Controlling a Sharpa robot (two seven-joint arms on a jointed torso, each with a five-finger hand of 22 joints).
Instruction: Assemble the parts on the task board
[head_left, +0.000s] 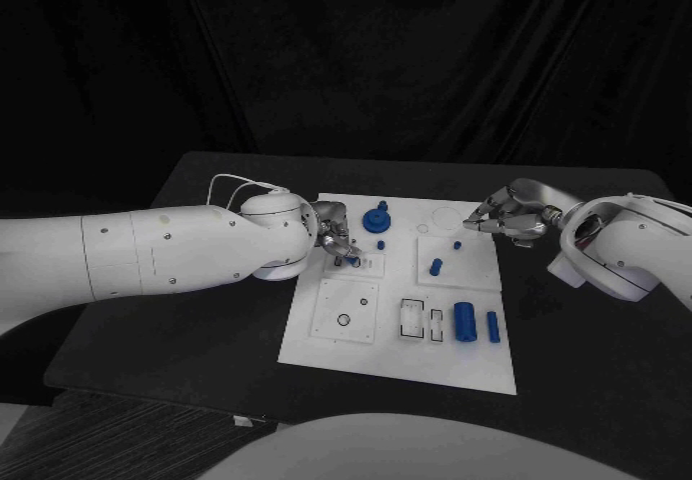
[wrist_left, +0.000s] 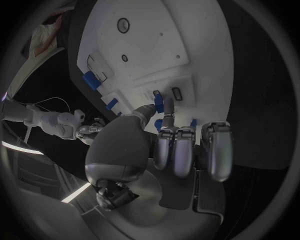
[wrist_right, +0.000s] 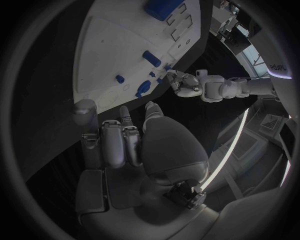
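The white task board (head_left: 404, 350) lies in the middle of the black table. My left hand (head_left: 332, 238) hovers over the board's left-middle and pinches a small blue part (wrist_left: 159, 103) between thumb and a finger, just above small rectangular slots (wrist_left: 177, 93). My right hand (head_left: 505, 214) hangs at the board's far right edge with its fingers (wrist_right: 115, 142) curled in and nothing in them. On the board lie a round blue knob (head_left: 378, 220), a small blue peg (head_left: 437, 266), a short blue piece (head_left: 456, 243), a large blue cylinder (head_left: 464, 320) and a slimmer one (head_left: 493, 327).
The board has a square plate with a round hole (head_left: 343, 320) near its front left, and outlined rectangular recesses (head_left: 414, 317) beside the cylinders. Black table (head_left: 173, 330) surrounds the board on all sides.
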